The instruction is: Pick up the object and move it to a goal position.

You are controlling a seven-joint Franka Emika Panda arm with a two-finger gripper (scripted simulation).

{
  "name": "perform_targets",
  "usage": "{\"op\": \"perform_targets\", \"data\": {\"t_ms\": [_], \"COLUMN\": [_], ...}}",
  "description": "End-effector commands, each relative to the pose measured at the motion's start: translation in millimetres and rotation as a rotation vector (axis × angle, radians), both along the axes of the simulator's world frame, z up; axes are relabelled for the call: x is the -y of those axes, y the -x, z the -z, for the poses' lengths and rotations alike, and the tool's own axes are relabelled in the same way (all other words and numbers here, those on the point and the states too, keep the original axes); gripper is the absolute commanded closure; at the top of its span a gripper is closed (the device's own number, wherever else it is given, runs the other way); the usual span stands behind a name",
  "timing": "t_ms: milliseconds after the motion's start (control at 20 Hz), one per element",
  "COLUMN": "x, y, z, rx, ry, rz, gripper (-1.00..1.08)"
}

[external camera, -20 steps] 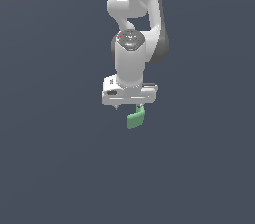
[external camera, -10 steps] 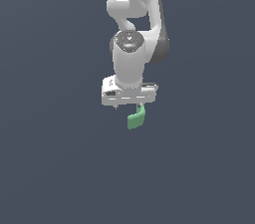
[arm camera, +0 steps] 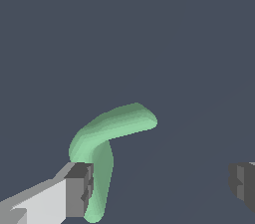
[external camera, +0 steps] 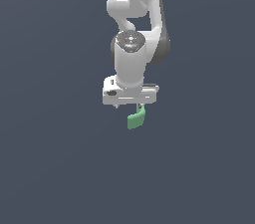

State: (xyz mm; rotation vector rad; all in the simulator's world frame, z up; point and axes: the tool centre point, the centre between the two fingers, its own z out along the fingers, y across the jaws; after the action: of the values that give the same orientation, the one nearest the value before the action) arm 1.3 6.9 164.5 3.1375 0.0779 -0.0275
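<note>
One green object (external camera: pixel 136 118) hangs unmoved under the claw (external camera: pixel 135 107); grip state unclear.

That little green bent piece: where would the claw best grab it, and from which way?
Probably across the straight leg of the green piece, the narrow limb running between the jaws, coming from directly above. In the wrist view that leg lies beside one finger while the other finger stands far off, so the gripper is open; centring over the leg first would help. The bent end flares sideways, making a poorer hold.
</note>
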Motion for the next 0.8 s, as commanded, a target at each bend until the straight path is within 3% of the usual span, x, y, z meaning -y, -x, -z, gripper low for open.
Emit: {"op": "perform_targets", "data": {"t_ms": [0, 750], "x": [-2, -28], "y": [1, 7], "z": [1, 12], "rx": [0.001, 0.011], "ry": [0.000, 0.002], "rz": [0.026, 0.332], "gripper": [-0.92, -0.92]}}
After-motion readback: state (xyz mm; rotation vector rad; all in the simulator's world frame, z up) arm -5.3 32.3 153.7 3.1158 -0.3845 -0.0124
